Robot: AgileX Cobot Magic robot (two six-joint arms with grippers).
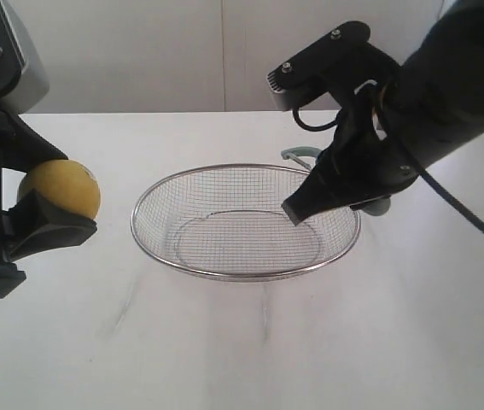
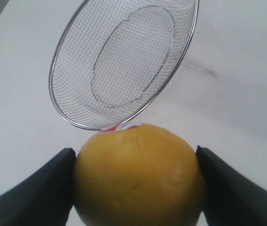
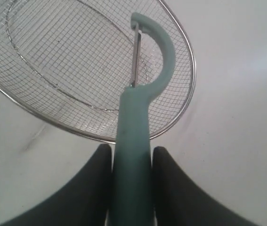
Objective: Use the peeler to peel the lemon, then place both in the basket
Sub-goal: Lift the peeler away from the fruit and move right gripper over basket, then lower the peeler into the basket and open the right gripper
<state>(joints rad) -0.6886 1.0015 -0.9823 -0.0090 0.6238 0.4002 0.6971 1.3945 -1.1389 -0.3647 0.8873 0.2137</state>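
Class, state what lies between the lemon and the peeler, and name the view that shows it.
The empty wire basket sits between the lemon and the peeler; the exterior view shows it best.

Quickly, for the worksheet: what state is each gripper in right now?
Left gripper: closed on the lemon.
Right gripper: closed on the peeler.

Laboratory-style robot workcell, indicated by bare white bench (image 1: 242, 359), plain pale wall panels (image 1: 182, 51) along top of frame, black robot arms (image 1: 455, 77) at both sides.
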